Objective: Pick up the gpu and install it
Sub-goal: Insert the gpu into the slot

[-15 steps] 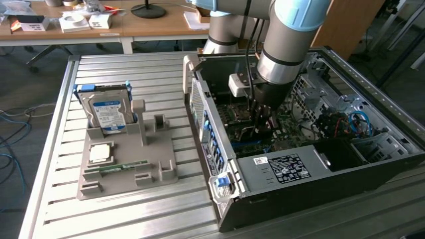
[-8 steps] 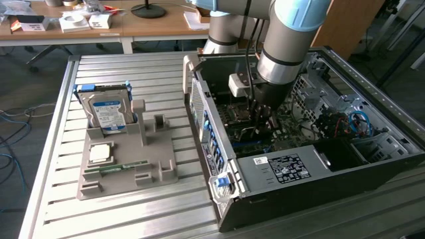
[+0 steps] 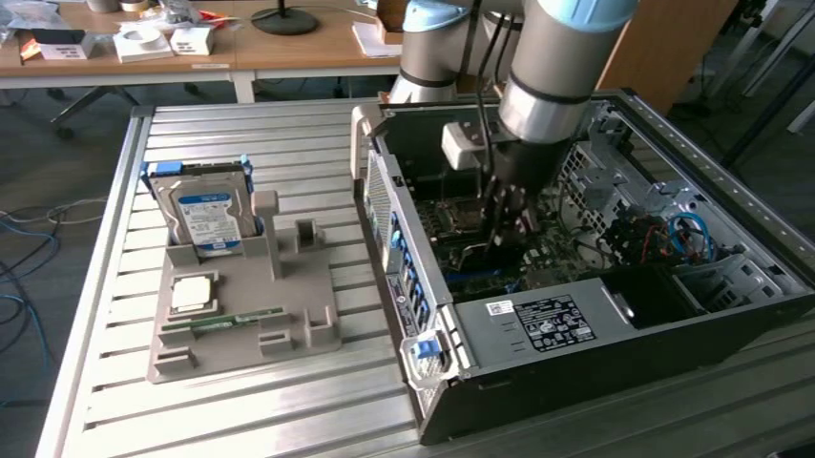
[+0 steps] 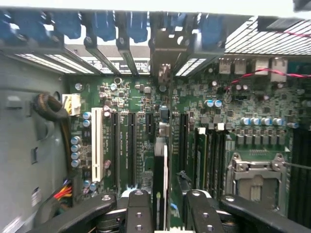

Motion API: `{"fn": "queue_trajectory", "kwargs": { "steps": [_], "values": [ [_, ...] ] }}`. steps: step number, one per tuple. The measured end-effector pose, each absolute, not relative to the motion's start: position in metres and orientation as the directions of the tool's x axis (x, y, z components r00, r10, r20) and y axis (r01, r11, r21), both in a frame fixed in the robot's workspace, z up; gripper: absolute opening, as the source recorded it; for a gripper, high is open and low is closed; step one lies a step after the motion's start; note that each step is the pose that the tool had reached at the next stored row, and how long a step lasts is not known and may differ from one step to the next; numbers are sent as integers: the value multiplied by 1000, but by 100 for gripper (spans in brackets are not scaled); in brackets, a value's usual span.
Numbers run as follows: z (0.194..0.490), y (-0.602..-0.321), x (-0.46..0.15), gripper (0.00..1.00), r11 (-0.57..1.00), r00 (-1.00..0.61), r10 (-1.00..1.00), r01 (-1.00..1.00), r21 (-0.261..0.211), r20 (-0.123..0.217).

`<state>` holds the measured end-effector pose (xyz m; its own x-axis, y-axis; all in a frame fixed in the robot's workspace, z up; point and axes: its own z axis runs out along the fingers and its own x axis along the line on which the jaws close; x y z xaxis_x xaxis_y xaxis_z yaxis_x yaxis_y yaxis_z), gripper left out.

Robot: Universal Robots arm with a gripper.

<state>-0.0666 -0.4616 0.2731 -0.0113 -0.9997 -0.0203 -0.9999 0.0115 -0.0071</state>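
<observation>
Hovering inside the computer case (image 3: 612, 315) | my gripper (image 4: 169, 213) parted, 2 fingers (image 4: 139, 216) straddling the gpu (image 4: 161, 177), gap on 1 side | gpu on edge at a motherboard (image 4: 131, 97) slot, directly beneath the gripper, long axis parallel to the slots.

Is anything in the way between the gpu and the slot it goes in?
Nothing that I can see. The gpu stands on edge between the open fingers of the tool, right down at the motherboard slots, and no cable or other part lies across there.
</observation>
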Motion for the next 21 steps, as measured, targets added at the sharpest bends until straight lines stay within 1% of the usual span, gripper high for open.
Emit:
{"fn": "queue_trajectory", "kwargs": {
  "steps": [10, 17, 21],
  "values": [
    [316, -461, -67, 34, 12, -11, -1000, -1000, -7, -20],
    [326, -461, -67, 34, 12, -11, -1000, -1000, -7, -20],
    [327, -461, -67, 34, 12, -11, -1000, -1000, -7, -21]
  ]
}}
